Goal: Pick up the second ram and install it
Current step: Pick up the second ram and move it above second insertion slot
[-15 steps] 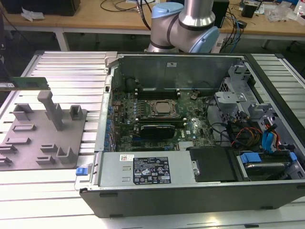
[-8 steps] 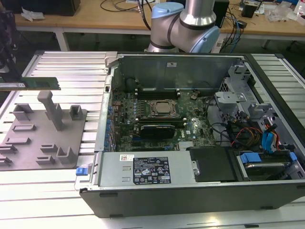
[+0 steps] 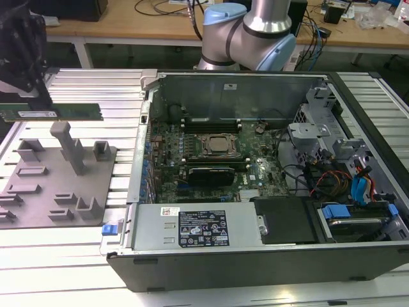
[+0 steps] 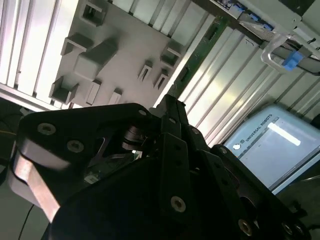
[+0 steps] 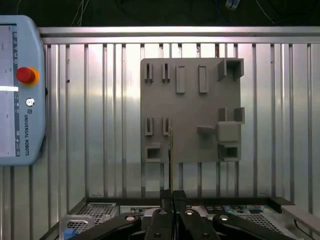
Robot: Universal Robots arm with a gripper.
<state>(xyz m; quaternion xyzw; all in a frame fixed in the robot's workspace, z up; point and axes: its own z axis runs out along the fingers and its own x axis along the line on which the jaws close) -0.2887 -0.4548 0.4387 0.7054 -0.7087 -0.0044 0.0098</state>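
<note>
In the exterior view the second ram (image 3: 64, 113), a long thin green stick, hangs level above the grey tray (image 3: 38, 192) at the exterior view's left. My gripper (image 3: 33, 99) is shut on its left part from above. The first wrist view shows the ram (image 5: 170, 150) edge-on, running out from between my fingertips (image 5: 166, 196) over the tray (image 5: 200, 105). In the second wrist view the green stick (image 4: 197, 55) stretches away past the gripper's dark body. The open computer case holds the green motherboard (image 3: 167, 150) with its square CPU socket (image 3: 220, 146), well off to the exterior view's right of the gripper.
The tray carries several upright posts, the tallest one (image 3: 69, 147) just below the ram. The case's metal wall (image 3: 144, 121) stands between tray and motherboard. Cables and drive bays (image 3: 345, 179) crowd the case's right side. A teach pendant (image 5: 20, 90) lies on the ribbed table.
</note>
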